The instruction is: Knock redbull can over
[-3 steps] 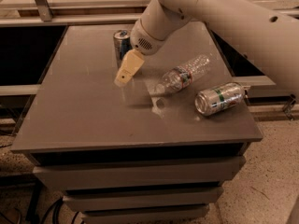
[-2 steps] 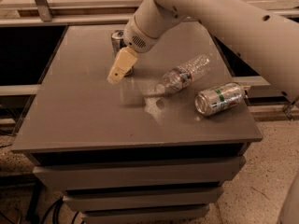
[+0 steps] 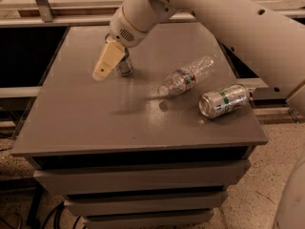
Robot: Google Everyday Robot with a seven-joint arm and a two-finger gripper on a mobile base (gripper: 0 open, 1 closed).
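Note:
The redbull can (image 3: 125, 66) stands upright on the grey table (image 3: 95, 123) near its far left part; my arm and gripper hide most of it, and only its lower part shows. My gripper (image 3: 106, 63), with cream-coloured fingers, hangs from the white arm at the left side of and against the can, pointing down and to the left.
A clear plastic bottle (image 3: 187, 75) lies on its side at the middle right of the table. A wider silver-and-green can (image 3: 224, 100) lies on its side near the right edge. The table stands on a drawer cabinet (image 3: 138, 185). A shelf rail runs behind.
My gripper and arm have moved left and towards the far side, from in front of the can to its left side, the wrist now partly covering its top.

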